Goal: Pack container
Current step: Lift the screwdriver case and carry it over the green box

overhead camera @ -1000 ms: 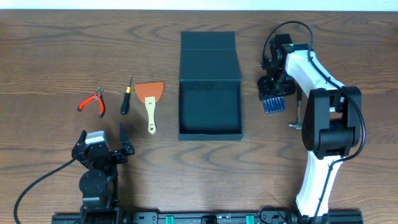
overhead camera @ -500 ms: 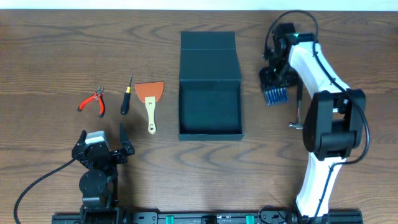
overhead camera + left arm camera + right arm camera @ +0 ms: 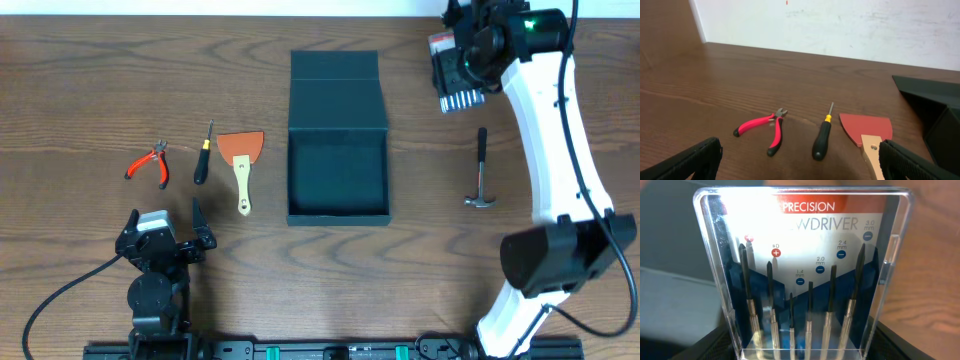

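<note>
The dark teal container [image 3: 337,175] sits open mid-table with its flap lid [image 3: 335,90] laid back; its edge shows in the left wrist view [image 3: 935,107]. My right gripper [image 3: 462,75] is shut on a clear case of precision screwdrivers [image 3: 805,275], held high at the far right of the box. My left gripper [image 3: 163,238] is open and empty near the front edge, in front of red pliers [image 3: 150,163], a black screwdriver [image 3: 203,155] and a red scraper [image 3: 241,160]. These also show in the left wrist view: pliers [image 3: 762,129], screwdriver [image 3: 822,137], scraper [image 3: 867,130].
A small hammer [image 3: 481,172] lies on the wood right of the box. The white wall edge runs along the table's far side.
My right gripper has lifted the screwdriver case up and away toward the far edge, rising toward the camera. The hammer is now uncovered. The left arm has not moved.
</note>
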`<state>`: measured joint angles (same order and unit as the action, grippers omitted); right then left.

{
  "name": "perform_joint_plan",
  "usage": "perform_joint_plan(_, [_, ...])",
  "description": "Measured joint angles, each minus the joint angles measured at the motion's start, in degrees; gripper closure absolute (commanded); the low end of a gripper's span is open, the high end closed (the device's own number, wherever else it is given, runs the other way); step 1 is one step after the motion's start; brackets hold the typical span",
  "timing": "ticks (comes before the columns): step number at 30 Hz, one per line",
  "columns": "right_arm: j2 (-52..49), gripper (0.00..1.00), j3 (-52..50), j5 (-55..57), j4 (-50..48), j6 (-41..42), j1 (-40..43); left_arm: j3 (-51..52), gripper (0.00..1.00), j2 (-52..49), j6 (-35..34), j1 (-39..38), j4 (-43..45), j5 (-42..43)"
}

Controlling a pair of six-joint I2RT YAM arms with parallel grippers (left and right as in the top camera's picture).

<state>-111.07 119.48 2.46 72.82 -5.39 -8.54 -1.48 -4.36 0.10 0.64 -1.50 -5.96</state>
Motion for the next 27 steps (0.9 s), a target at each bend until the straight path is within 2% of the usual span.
perform_joint_plan(7, [4.1,0.64,0.6,0.0,2.2,-0.6,-9.5,0.0,0.02,0.0,0.0,0.0,0.0,0.0])
perform_joint_plan(18, [4.2,0.62,0.6,-0.2,5.8,-3.3,-24.3,0.0,0.01,0.0,0.0,0.0,0.0,0.0])
perform_joint_plan(27, [4.2,0.62,-2.2,-1.2,7.5,-7.3,-27.3,0.0,0.01,0.0,0.0,0.0,0.0,0.0])
